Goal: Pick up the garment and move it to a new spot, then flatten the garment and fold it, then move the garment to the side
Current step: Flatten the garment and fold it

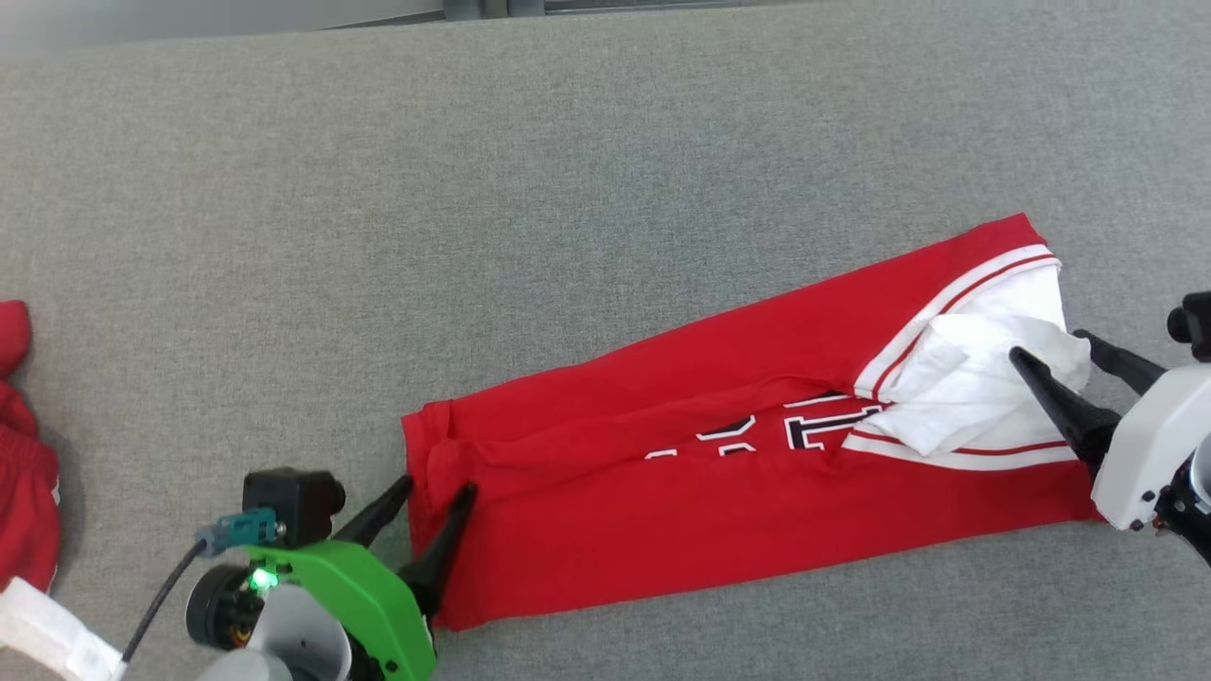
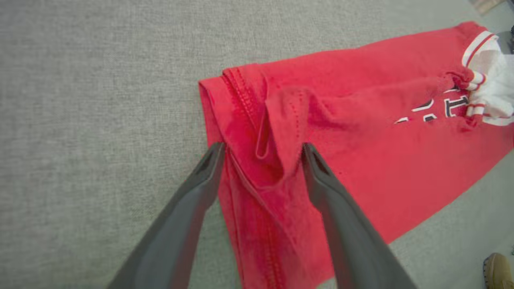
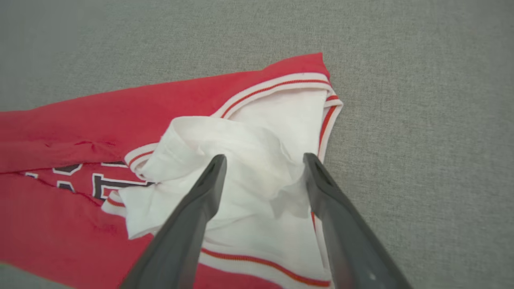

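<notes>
The garment (image 1: 719, 454) is a red shirt with white sleeve fabric and dark lettering, folded into a long strip lying slantwise on the grey surface. My left gripper (image 1: 437, 488) stands open at the strip's left end, its fingers (image 2: 321, 180) straddling the rumpled red hem (image 2: 265, 132). At the strip's right end my right gripper (image 1: 1048, 342) is open over the bunched white fabric (image 3: 249, 160), one finger (image 3: 204, 188) on the white cloth and the other at its outer edge. Whether the fingertips press into the cloth is unclear.
Another red garment (image 1: 24, 454) lies at the far left edge, with a white object (image 1: 47, 634) below it. Grey fabric surface (image 1: 568, 189) spreads wide behind the strip. A brown shoe (image 2: 498, 271) shows at the lower right corner of the left wrist view.
</notes>
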### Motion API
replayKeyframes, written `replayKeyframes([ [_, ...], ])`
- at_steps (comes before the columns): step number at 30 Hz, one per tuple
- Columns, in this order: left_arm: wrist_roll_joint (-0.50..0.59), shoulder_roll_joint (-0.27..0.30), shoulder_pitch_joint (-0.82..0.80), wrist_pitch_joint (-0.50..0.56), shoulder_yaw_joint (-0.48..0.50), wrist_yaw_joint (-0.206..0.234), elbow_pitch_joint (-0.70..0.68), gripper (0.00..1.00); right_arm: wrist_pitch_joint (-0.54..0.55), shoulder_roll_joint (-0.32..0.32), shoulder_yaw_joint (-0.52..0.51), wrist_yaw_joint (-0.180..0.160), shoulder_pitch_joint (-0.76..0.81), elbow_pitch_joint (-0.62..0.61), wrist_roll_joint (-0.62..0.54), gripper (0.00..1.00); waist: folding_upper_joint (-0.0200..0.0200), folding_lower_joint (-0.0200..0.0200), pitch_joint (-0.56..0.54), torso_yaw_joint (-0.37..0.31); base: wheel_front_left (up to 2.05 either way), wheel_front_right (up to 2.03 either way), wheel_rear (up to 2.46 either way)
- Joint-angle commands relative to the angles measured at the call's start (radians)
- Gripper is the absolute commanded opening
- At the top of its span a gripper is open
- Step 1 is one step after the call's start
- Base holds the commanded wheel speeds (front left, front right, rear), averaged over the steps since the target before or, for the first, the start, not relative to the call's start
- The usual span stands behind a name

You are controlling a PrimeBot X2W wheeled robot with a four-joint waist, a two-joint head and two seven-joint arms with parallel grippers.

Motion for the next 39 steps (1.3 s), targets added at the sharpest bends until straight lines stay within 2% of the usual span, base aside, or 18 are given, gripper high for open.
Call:
replayKeyframes([
  [1, 0.013, 0.010, 0.035, -0.019, 0.000, 0.013, 0.014, 1.00, -0.005, 0.001, -0.022, 0.000, 0.019, -0.005, 0.004, 1.00, 0.0000, 0.0001, -0.021, -0.008, 0.00, 0.00, 0.00],
  [4, 0.015, 0.011, 0.093, -0.072, 0.023, 0.053, 0.036, 1.00, 0.008, 0.002, -0.049, 0.000, 0.044, -0.020, 0.001, 1.00, 0.0000, 0.0001, -0.040, -0.015, 0.00, 0.00, 0.00],
  [6, 0.034, -0.003, 0.122, -0.148, 0.050, 0.086, 0.039, 1.00, 0.013, 0.015, -0.090, 0.000, 0.046, -0.022, -0.010, 1.00, 0.0000, 0.0001, -0.046, -0.016, 0.00, 0.00, 0.00],
  [9, 0.077, -0.047, 0.160, -0.299, 0.091, 0.132, 0.050, 1.00, 0.048, 0.038, -0.124, 0.000, 0.043, -0.009, -0.053, 1.00, 0.0000, 0.0001, -0.036, -0.009, 0.00, 0.00, 0.00],
  [13, 0.142, -0.111, 0.156, -0.415, 0.117, 0.152, 0.069, 1.00, 0.092, 0.079, -0.122, 0.000, -0.005, 0.039, -0.114, 1.00, 0.0000, 0.0001, -0.011, 0.013, 0.00, 0.00, 0.00],
  [17, 0.194, -0.182, 0.147, -0.435, 0.142, 0.133, 0.091, 1.00, 0.120, 0.119, -0.100, 0.000, -0.052, 0.118, -0.175, 1.00, 0.0000, 0.0001, 0.010, 0.033, 0.00, 0.00, 0.00],
  [22, 0.294, -0.272, 0.179, -0.436, 0.218, 0.075, 0.089, 1.00, 0.164, 0.151, -0.103, 0.000, -0.073, 0.237, -0.230, 1.00, 0.0000, 0.0001, 0.014, 0.052, 0.00, 0.00, 0.00],
  [25, 0.349, -0.306, 0.211, -0.436, 0.268, 0.034, 0.100, 1.00, 0.191, 0.174, -0.091, 0.000, -0.050, 0.263, -0.203, 1.00, 0.0000, 0.0001, 0.007, 0.052, 0.00, 0.00, 0.00],
  [30, 0.418, -0.359, 0.262, -0.436, 0.347, -0.026, 0.118, 1.00, 0.236, 0.223, -0.025, 0.004, -0.007, 0.250, -0.089, 1.00, 0.0000, 0.0001, -0.008, 0.041, 0.00, 0.00, 0.00],
  [32, 0.445, -0.382, 0.268, -0.436, 0.374, -0.051, 0.124, 1.00, 0.219, 0.226, -0.012, 0.004, -0.005, 0.240, -0.040, 0.00, 0.0000, 0.0001, -0.013, 0.038, 0.00, 0.00, 0.00],
  [35, 0.466, -0.411, 0.274, -0.436, 0.402, -0.086, 0.136, 1.00, 0.154, 0.222, -0.070, 0.001, -0.032, 0.253, 0.038, 0.00, 0.0000, 0.0001, -0.020, 0.032, 0.00, 0.00, 0.00],
  [39, 0.494, -0.440, 0.281, -0.436, 0.431, -0.129, 0.154, 1.00, 0.118, 0.135, -0.156, -0.002, -0.062, 0.315, 0.029, 0.00, 0.0000, 0.0001, -0.034, 0.030, 0.00, 0.00, 0.00],
])
